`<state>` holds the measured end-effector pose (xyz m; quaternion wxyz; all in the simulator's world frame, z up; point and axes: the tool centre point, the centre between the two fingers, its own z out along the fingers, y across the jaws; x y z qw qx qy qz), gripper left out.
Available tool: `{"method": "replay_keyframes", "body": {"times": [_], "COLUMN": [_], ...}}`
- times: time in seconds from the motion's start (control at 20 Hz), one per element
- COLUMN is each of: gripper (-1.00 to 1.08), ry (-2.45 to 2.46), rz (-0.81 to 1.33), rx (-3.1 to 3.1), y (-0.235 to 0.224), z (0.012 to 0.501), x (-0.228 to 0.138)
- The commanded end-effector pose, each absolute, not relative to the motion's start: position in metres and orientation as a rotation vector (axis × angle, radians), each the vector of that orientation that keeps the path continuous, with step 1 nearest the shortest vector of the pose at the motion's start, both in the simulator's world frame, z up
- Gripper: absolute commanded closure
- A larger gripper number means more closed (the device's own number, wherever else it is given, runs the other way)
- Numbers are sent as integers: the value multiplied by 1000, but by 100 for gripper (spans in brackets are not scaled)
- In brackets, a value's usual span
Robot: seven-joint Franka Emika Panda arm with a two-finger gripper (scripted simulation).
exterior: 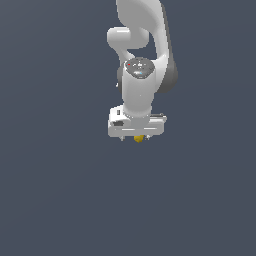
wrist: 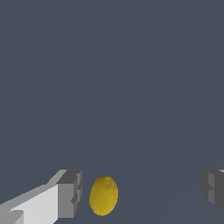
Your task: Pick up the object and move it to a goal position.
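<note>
My white pincer (wrist: 139, 192) gapes wide, gripping nothing; the small matte mustard-yellow ovoid object (wrist: 103, 195) sits between its fingers, nearer one. I'd centre over it, lower fully, then close gently.

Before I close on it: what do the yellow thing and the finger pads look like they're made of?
The yellow object looks like a matte, lemon-like rind: flat mustard colour, faint darker lines, no gloss. It could equally be plastic; a render can't settle that. The finger pads look like dull grey blocky rubber or plastic, on a smooth white body. The tool stands open.
</note>
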<state>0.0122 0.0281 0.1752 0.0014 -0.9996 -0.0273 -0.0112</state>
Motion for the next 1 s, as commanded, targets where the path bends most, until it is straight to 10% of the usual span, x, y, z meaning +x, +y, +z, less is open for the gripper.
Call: {"method": "replay_keyframes", "body": {"times": [0.0,0.95], "gripper": [-92,-92], "ry": [-86,-14], "rz": [-35,-41], "rx": [-3137,-3136], "y": [28,-6], "z": [175,171], "x": [12,14]}}
